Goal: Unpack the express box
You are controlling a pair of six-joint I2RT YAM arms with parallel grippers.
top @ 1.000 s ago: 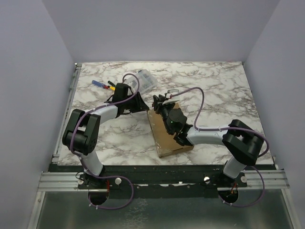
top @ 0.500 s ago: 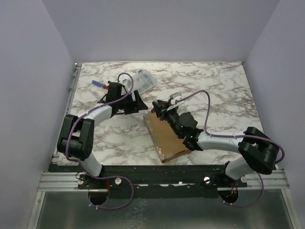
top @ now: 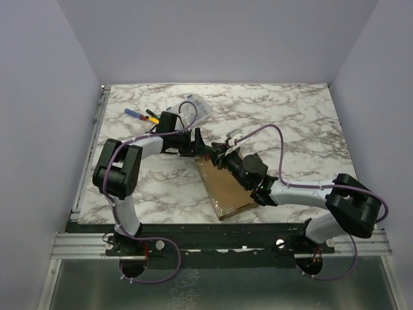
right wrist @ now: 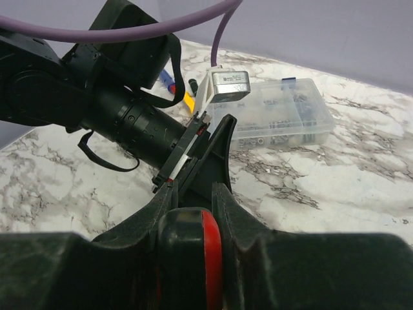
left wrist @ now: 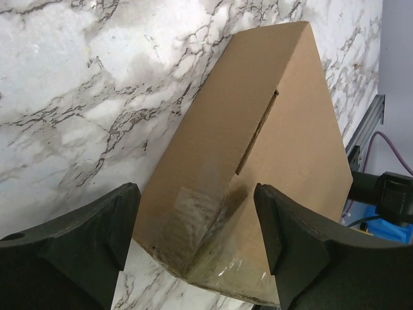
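**Top view:** the left gripper and right gripper stand close together at the far corner of the express box. The box lies flat at frame centre, its far end hidden beneath the right arm. The surface is a marble table, enclosed by plain lilac walls.

**Left wrist view only:** the left jaws are spread wide to either side of the box's taped corner.

**Right wrist view only:** the right jaws are clamped narrowly on a black tool with a red stripe, its kind unclear. A clear case lies at upper right.
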